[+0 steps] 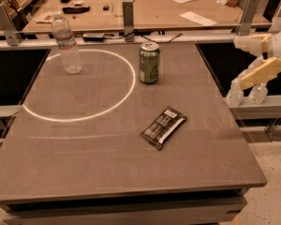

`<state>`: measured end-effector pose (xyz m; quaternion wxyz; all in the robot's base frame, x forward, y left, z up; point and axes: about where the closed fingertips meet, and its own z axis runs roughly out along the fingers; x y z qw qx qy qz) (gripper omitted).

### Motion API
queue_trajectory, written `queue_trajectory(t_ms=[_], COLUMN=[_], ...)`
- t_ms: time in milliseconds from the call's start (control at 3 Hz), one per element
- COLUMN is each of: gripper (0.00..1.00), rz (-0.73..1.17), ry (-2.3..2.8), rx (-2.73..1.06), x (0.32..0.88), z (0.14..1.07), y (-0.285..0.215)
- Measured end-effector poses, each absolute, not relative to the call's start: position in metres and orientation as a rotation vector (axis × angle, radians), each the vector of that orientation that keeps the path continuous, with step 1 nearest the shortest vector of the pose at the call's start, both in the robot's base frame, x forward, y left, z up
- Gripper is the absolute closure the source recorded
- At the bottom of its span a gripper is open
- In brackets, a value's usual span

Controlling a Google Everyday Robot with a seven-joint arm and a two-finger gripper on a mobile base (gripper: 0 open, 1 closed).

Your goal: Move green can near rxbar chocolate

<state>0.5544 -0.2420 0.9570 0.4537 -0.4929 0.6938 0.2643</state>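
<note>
Green can (149, 63): silver top, pale logo, upright at far centre of table (84, 172), just outside white ring (42, 117). Rxbar (163, 127) lies flat, nearer. Gripper (246, 95) is beyond the right edge, fingers apart, empty.

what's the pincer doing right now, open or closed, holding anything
Pincer: open, holding nothing, hanging off the right edge of the table, well apart from the green can.
</note>
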Motion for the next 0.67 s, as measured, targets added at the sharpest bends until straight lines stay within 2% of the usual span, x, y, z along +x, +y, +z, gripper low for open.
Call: queue_trajectory(t_ms=[667], gripper=[0.0], rz=[0.722], ry=[1.671], rx=[-1.235], x=[0.592], z=[0.938], y=[-0.235])
